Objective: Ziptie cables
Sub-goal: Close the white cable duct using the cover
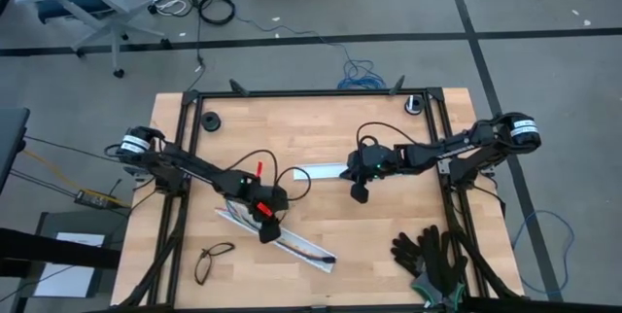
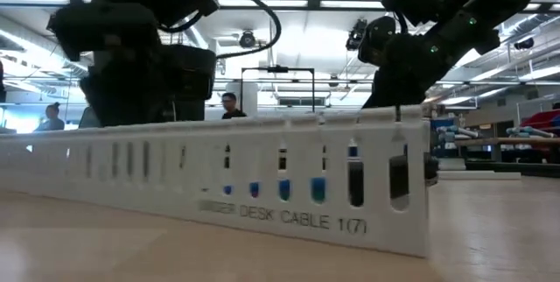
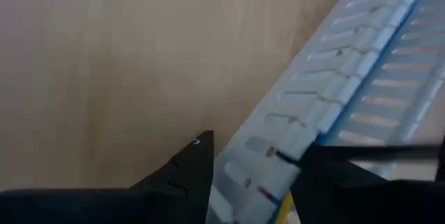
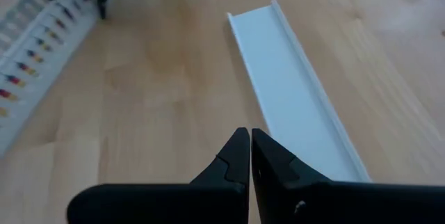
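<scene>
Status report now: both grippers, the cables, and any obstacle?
Left gripper straddling the slotted rail's wall, fingers apart. Right gripper shut, empty, over bare table beside the white cover. Cables lying inside the rail, not tied. Rail wall blocks access.

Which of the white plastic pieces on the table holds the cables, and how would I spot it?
Near the table's front edge lies a slotted white rail under the left gripper. Unlike the plain white cover at mid-table, coloured cables show through its slots.

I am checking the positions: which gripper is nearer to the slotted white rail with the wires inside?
Left. The left gripper is at the slotted white rail, its fingers astride one wall. The right gripper hovers apart, shut, beside the plain white cover.
</scene>
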Available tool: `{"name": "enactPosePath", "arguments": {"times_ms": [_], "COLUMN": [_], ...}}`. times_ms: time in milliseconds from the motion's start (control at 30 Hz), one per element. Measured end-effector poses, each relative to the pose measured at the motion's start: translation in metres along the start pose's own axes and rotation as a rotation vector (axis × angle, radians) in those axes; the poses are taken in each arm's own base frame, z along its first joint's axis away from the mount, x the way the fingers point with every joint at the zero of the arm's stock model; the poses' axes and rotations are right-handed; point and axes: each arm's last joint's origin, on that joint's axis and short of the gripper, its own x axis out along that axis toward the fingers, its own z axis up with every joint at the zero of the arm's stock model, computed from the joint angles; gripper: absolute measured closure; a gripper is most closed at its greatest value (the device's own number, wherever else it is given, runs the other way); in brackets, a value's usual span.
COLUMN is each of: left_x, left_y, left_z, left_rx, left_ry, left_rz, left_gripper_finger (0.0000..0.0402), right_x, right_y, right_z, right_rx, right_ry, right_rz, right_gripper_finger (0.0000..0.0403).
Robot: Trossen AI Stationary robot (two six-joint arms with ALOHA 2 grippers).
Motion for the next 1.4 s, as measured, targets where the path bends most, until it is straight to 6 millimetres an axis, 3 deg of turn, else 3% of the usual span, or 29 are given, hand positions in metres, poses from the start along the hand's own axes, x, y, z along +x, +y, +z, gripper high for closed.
{"name": "enactPosePath", "arguments": {"times_ms": [333,567,833,1033,1200,1400], "left_x": [0.002,-0.013,-0.024,-0.038,-0.049,-0.06], "left_y": [0.011,0.036,0.059,0.063,0.068,0.061], "left_z": [0.008,0.014,0.033,0.057,0.071,0.085], "left_rx": [0.01,-0.008,0.081,0.236,0.274,0.303], "left_ry": [-0.138,-0.176,-0.178,-0.191,-0.192,-0.246], "left_rz": [0.205,0.43,0.443,0.392,0.324,0.315], "left_gripper_finger": [0.026,0.026,0.026,0.026,0.026,0.026], "right_x": [0.0,-0.001,0.0,-0.002,-0.004,-0.005], "right_y": [0.005,-0.002,-0.026,-0.055,-0.072,-0.078], "right_z": [-0.002,0.0,0.005,0.009,0.011,0.009], "right_rx": [-0.018,-0.089,-0.21,-0.173,-0.113,-0.118], "right_ry": [0.001,-0.033,-0.016,-0.012,-0.011,0.018], "right_rz": [-0.001,-0.18,-0.244,-0.298,-0.214,-0.094], "right_gripper_finger": [0.0403,0.0403,0.0402,0.0389,0.0371,0.0346]}}
